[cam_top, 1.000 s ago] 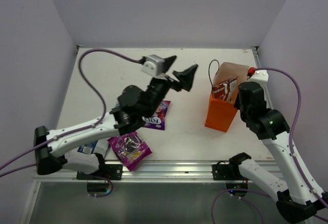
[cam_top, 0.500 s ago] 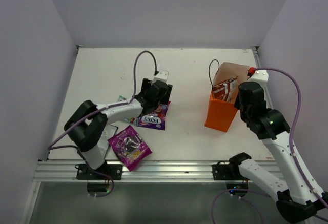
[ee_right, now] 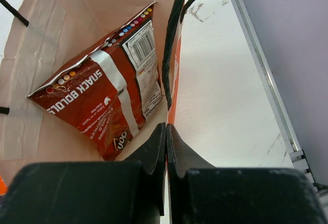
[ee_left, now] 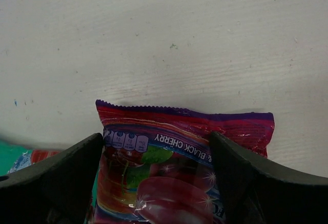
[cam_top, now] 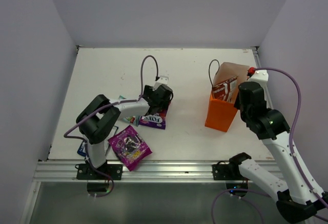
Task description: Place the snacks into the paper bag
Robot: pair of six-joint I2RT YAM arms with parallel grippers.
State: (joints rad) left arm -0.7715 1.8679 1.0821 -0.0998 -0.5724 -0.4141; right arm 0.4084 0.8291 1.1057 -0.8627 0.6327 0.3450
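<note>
Red foil fills the lower middle of the left wrist view: the FOX'S packet (ee_left: 174,178) lies flat on the white table (cam_top: 113,70), directly between the spread fingers of the left gripper (ee_left: 155,142), which stands wide apart over it with one dark finger (ee_left: 66,167) at each side edge. Nothing is gripped. Whether the fingers touch the packet cannot be told.

A teal-pink packet (ee_left: 15,155) peeks out just beside the left finger, partly under the arm in the top view. The purple grape packet (cam_top: 129,148) lies nearer the table's front edge, and the blue-and-white packet (cam_top: 82,149) shows only as a corner beside the left arm's base.

Well apart to the right, the orange paper bag (cam_top: 220,116) stands upright and open. The right gripper (ee_right: 166,131) has its fingers pressed together, pinching the rim of the bag's wall, with a dark cord handle (ee_right: 174,39) running just above. Inside, the red-and-silver chip bag (ee_right: 97,101) leans tilted against the pale brown wall.
</note>
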